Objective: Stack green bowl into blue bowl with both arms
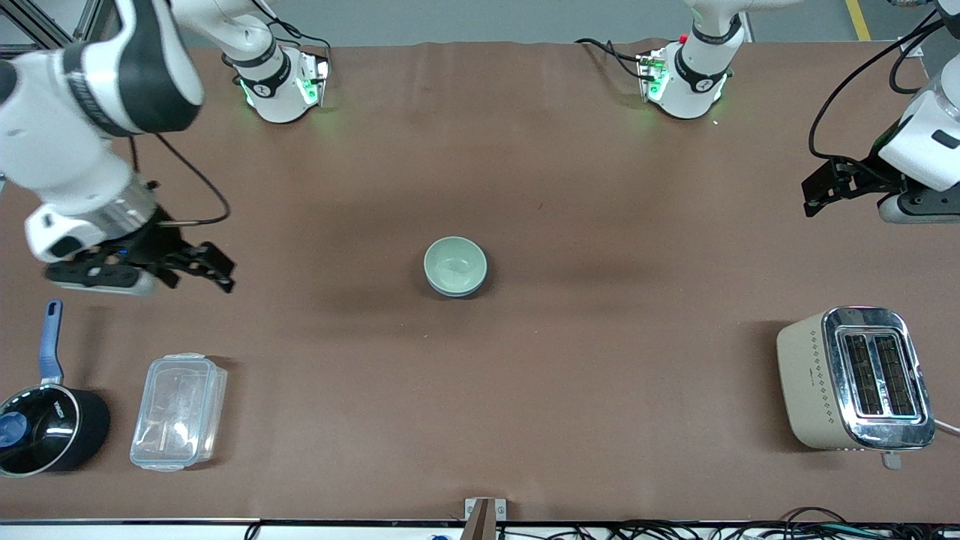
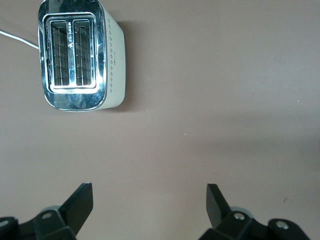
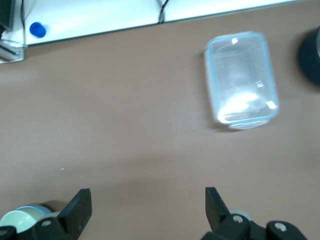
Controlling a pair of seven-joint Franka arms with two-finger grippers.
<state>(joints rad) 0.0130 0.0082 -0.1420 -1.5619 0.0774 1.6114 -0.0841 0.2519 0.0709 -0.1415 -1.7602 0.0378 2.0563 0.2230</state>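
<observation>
The green bowl (image 1: 455, 264) sits nested in the blue bowl (image 1: 457, 289) at mid-table, only a thin blue edge showing beneath it. Both claws are well away from the stack and hold nothing.

The right claw (image 1: 214, 268) hangs over bare table toward the right arm's end, fingers (image 3: 79, 209) spread wide. The box (image 1: 178, 412) and saucepan (image 1: 46, 427) lie nearer the camera than the spot below it.

The left claw (image 1: 814, 196) hangs over the left arm's end, fingers (image 2: 81, 202) released wide. The toaster (image 1: 855, 379) stands nearer the camera than the spot below it.
</observation>
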